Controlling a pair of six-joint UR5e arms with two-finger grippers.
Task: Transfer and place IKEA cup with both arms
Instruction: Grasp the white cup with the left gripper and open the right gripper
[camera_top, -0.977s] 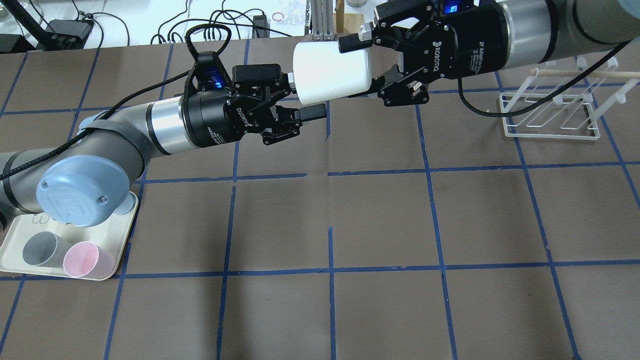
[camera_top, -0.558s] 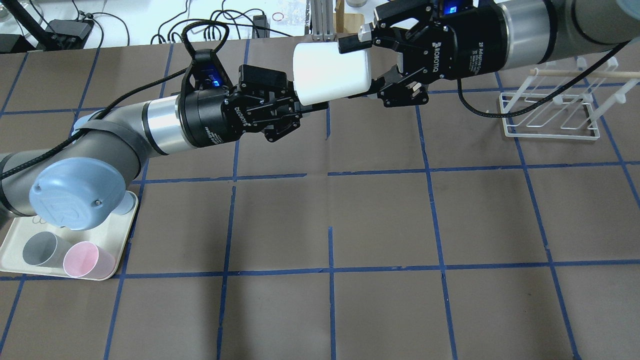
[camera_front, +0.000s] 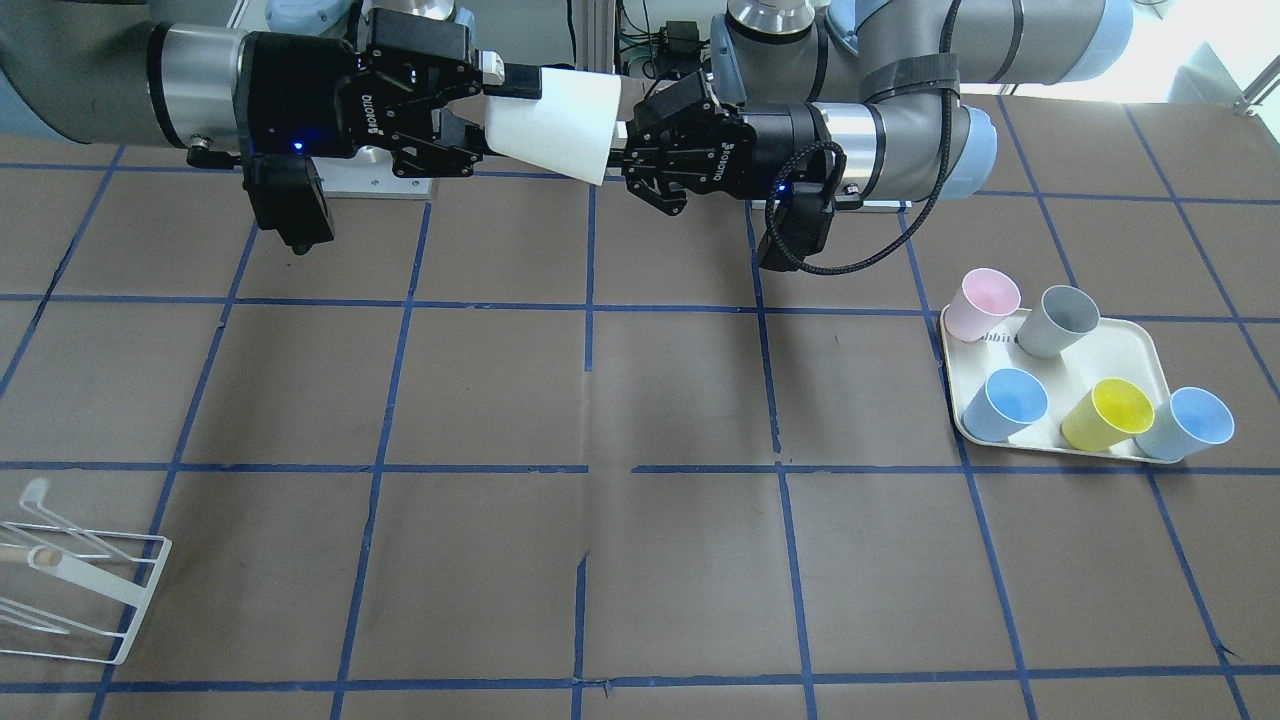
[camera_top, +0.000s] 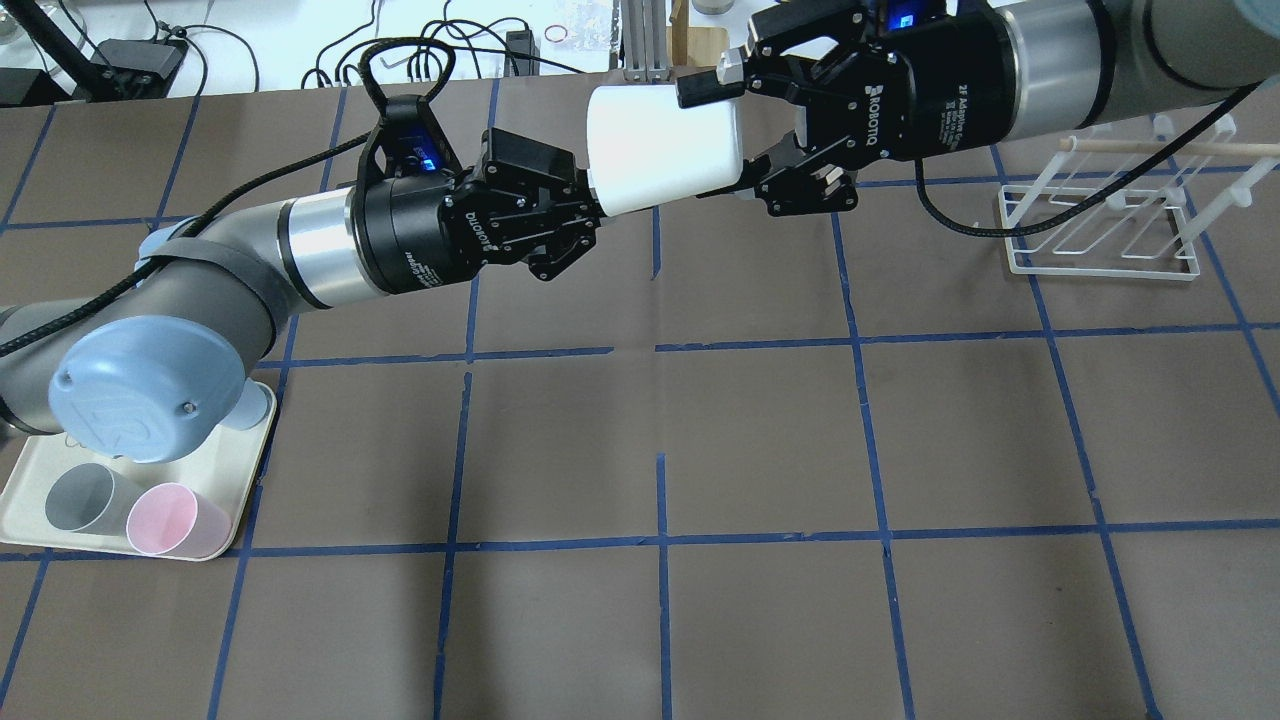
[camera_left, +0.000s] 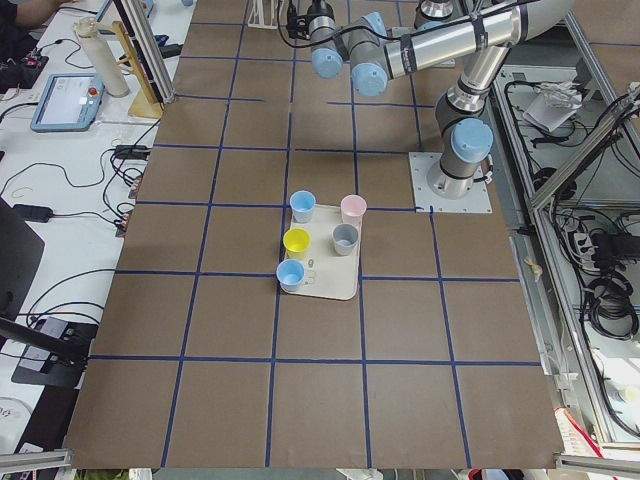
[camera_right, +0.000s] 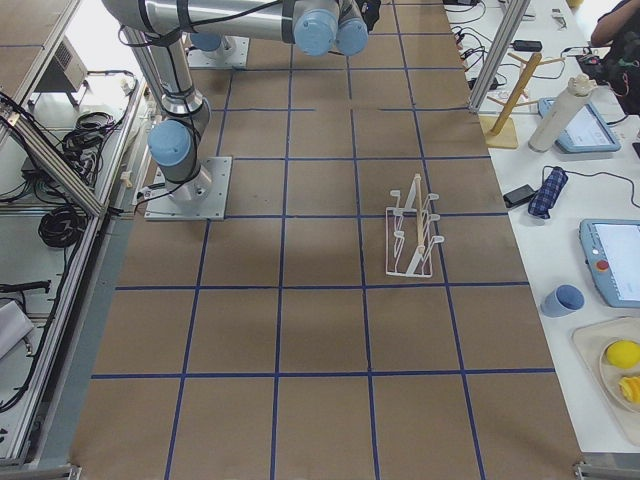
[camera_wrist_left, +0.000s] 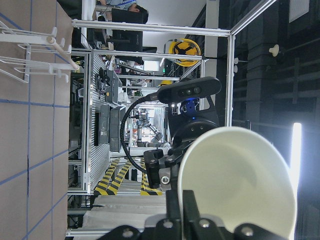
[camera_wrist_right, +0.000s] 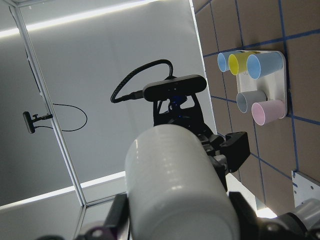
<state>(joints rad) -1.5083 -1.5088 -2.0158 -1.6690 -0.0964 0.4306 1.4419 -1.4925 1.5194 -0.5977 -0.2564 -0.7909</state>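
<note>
The off-white IKEA cup (camera_top: 660, 145) hangs on its side in the air over the table's far middle, between the two grippers. My right gripper (camera_top: 716, 138) is shut on its narrow base end, one finger above and one below. My left gripper (camera_top: 600, 205) is shut on the wall at the wide rim. In the front-facing view the cup (camera_front: 555, 120) spans from the right gripper (camera_front: 498, 116) to the left gripper (camera_front: 625, 140). The left wrist view looks into the cup's mouth (camera_wrist_left: 240, 185). The right wrist view shows its base (camera_wrist_right: 175, 185).
A cream tray (camera_front: 1130, 350) on the robot's left side holds a pink cup (camera_front: 985, 300), a grey cup (camera_front: 1060, 318), two blue cups and a yellow one. A white wire rack (camera_top: 1100, 225) stands on the robot's right side.
My left gripper, open around the rim a second ago, has closed on the cup's rim wall. The right gripper and the cup have stayed in place.
</note>
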